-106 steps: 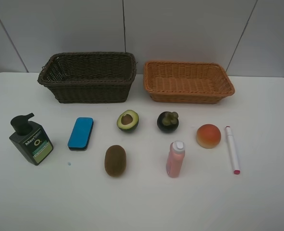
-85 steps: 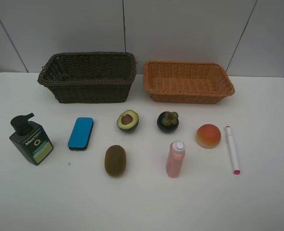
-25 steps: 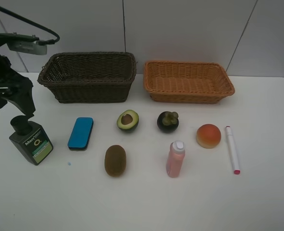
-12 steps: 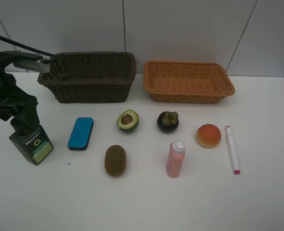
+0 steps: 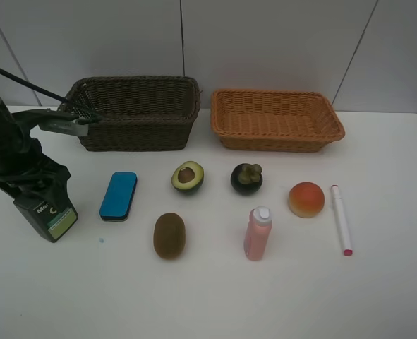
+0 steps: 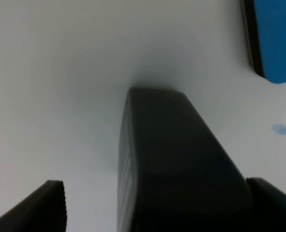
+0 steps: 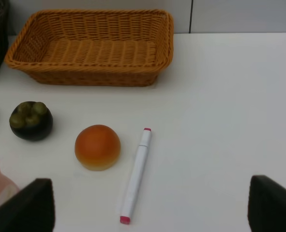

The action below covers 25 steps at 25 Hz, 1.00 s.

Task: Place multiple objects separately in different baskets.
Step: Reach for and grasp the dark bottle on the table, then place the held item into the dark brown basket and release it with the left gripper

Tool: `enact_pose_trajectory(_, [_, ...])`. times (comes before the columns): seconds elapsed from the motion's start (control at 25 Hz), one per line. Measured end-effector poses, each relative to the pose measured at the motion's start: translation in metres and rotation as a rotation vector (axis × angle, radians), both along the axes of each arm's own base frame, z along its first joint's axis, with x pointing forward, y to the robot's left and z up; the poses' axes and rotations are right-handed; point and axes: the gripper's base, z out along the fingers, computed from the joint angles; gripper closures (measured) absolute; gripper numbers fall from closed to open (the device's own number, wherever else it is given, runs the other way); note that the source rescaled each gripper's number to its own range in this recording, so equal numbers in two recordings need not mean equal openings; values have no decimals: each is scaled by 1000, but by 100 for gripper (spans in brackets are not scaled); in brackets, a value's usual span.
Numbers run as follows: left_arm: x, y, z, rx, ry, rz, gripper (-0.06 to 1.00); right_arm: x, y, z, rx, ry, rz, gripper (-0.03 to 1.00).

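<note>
Front row, exterior view: kiwi lower centre-left, pink bottle upright at centre, marker lying flat at right. All 8 items sit apart on the white table with gaps all round, likely so each can be picked singly.

Left edge of frame: pump bottle upright on the table, not lifted. Left hand is down over its top, hiding the pump head. Wrist view shows 1 finger on each side of the dark body, jaws wide, a gap showing on 1 side: straddling, not clamped. Judgement: grasp step, closing comes next. The upright bottle suits a top-down approach.

Right hand is outside the exterior view. Its wrist view shows jaws wide with nothing between, above the table near bun and marker. Looks parked.

Next row back: eraser right of the pump bottle, avocado cut face up, mangosteen at centre, bun at right.

Back: 2 baskets side by side, just apart, openings up. Dark basket upper left-centre, nothing seen inside, floor partly hidden by its front wall. Orange basket upper right-centre, bare weave, empty. 0 of 8 sorted.
</note>
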Motion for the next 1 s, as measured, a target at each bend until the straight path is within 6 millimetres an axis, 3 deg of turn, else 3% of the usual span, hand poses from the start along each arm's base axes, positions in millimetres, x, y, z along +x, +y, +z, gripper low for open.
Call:
enact_pose_trajectory(0.2, [1,0,-3,-2,1,11,12,0,0,0,0,0,0,-3])
enact_pose_trajectory(0.28, [1,0,-4,-2,5,14,20,0,0,0,0,0,0,-3])
enact_pose_trajectory(0.36, [1,0,-4,-3,7,19,37,0,0,0,0,0,0,-3])
enact_pose_trajectory(0.48, [1,-1,-4,-7,7,35,86,0,0,0,0,0,0,-3])
enact_pose_trajectory(0.52, [2,-1,-4,-6,7,36,94,0,0,0,0,0,0,-3])
enact_pose_trajectory(0.72, [3,-1,1,-7,34,71,94,0,0,0,0,0,0,-3])
enact_pose_trajectory(0.8, [8,-2,15,-11,32,82,94,0,0,0,0,0,0,-3])
enact_pose_trajectory(1.0, [41,-6,91,-53,-138,144,94,0,0,0,0,0,0,-3])
